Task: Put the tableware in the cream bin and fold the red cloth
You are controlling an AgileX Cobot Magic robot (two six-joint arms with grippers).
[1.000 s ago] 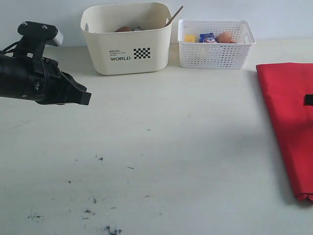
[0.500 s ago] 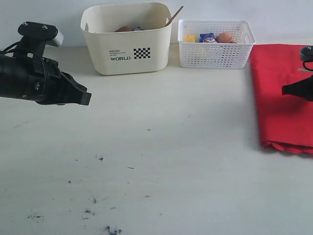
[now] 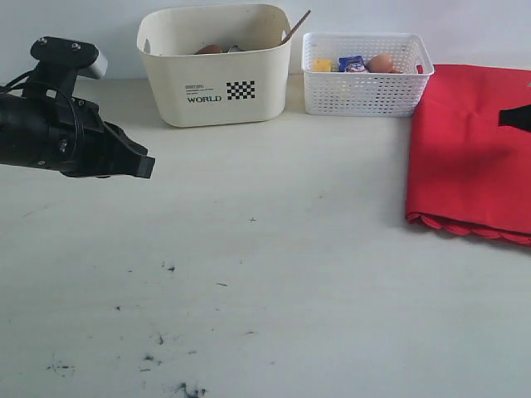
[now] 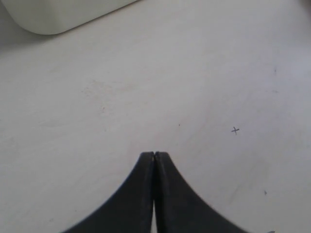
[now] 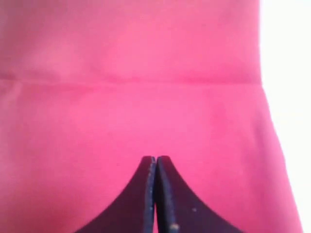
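Observation:
The red cloth [image 3: 473, 149] lies folded on the right of the table, its scalloped edge toward the front. My right gripper [image 3: 516, 118] hovers over it at the right edge of the exterior view. In the right wrist view that gripper [image 5: 156, 158] is shut with nothing between its jaws, and the cloth [image 5: 121, 107] fills the picture with a fold line across it. The cream bin [image 3: 216, 79] stands at the back, with a brown plate rim [image 3: 209, 50] and a wooden handle [image 3: 296, 26] showing inside. My left gripper [image 3: 143, 166] hangs shut and empty in front of the bin [image 4: 58, 14].
A white lattice basket [image 3: 365, 79] with toy foods stands right of the cream bin, touching the cloth's back corner. Dark scuff marks [image 3: 158, 340] dot the table [image 3: 290, 249] near the front left.
The red cloth has shortened and shifted back and left, and its scalloped edge now lies farther from the front. My right gripper has moved back over it. The left arm has not moved.

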